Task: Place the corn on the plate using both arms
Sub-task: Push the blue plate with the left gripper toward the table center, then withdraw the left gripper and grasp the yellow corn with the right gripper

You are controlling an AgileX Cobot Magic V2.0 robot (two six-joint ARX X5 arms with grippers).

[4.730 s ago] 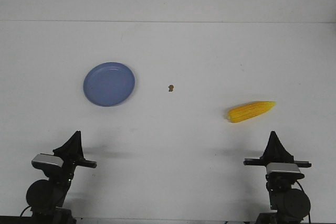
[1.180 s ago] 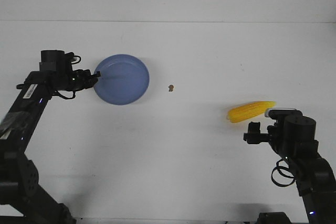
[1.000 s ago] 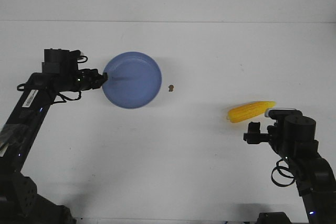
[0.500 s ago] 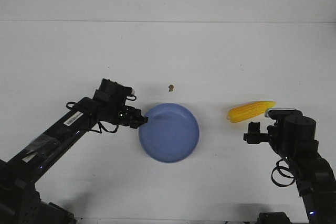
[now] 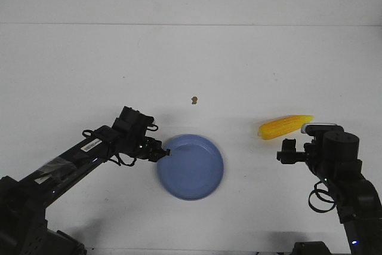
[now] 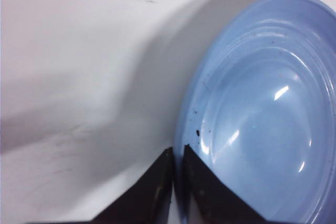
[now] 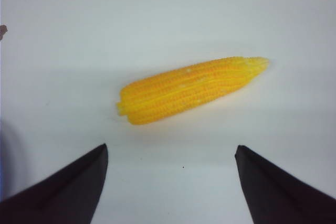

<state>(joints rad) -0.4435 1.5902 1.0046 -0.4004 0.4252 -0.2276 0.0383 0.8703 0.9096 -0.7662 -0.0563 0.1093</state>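
The periwinkle-blue plate (image 5: 192,168) sits near the middle front of the white table. My left gripper (image 5: 162,153) is shut on its left rim; in the left wrist view the black fingers (image 6: 157,182) pinch the plate's edge (image 6: 262,119). The yellow corn (image 5: 285,126) lies on the table at the right, pointed tip to the right. My right gripper (image 7: 170,153) is open and empty, hovering just short of the corn (image 7: 189,90), which lies crosswise beyond its fingertips. The right arm (image 5: 328,153) stands just in front of the corn.
A small brown speck (image 5: 194,100) lies on the table behind the plate. The table's far edge runs along the back wall.
My left gripper has dragged the plate from the back left toward the middle front, and in the last half second slightly nearer. The right arm has turned and its gripper has opened; the corn has not moved.
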